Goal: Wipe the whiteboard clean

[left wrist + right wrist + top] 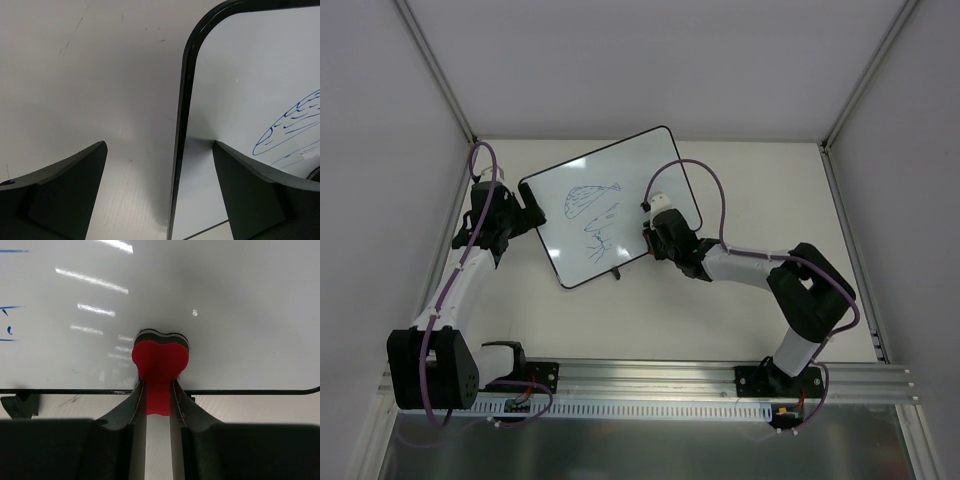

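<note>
The whiteboard (620, 175) lies tilted on the table, with blue scribbles (590, 200) on its left half. My right gripper (655, 232) is over the board's near right edge. In the right wrist view it (159, 390) is shut on the red eraser (160, 359), whose tip presses on the white surface (225, 300) just inside the black rim. My left gripper (527, 208) is at the board's left corner. In the left wrist view it (160, 170) is open, its jaws straddling the rim (181, 150), one finger over the board (240, 75), one over the table.
A small black clip (616, 272) sticks out of the board's near edge, also visible in the right wrist view (17, 405). White enclosure walls with metal posts (435, 70) stand left, right and behind. A metal rail (650, 380) runs along the near edge.
</note>
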Robot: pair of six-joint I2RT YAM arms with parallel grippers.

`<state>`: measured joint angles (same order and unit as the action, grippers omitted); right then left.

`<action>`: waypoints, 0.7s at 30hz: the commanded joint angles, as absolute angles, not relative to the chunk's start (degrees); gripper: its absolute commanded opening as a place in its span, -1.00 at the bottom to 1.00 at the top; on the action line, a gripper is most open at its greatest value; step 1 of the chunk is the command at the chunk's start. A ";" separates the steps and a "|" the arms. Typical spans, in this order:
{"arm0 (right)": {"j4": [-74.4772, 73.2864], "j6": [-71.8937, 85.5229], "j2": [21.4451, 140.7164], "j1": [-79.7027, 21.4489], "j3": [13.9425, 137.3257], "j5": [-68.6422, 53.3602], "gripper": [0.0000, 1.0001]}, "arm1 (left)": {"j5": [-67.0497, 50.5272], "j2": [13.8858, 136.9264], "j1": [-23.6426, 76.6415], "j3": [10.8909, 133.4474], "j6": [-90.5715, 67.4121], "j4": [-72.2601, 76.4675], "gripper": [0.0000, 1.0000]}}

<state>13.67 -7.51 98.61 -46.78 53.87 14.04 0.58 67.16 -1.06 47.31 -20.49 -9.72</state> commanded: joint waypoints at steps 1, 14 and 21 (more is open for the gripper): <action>11.25 -7.12 98.70 -44.21 52.29 19.51 -0.99 | 1.05 66.01 -0.53 47.64 -20.83 -8.70 0.77; 8.79 -10.37 100.81 -47.46 62.46 16.17 -0.99 | 0.88 65.83 -0.61 47.55 -20.83 -8.70 0.77; 5.80 -14.41 107.65 -47.90 75.21 16.08 -0.99 | 0.53 65.83 -0.53 47.46 -20.92 -8.70 0.77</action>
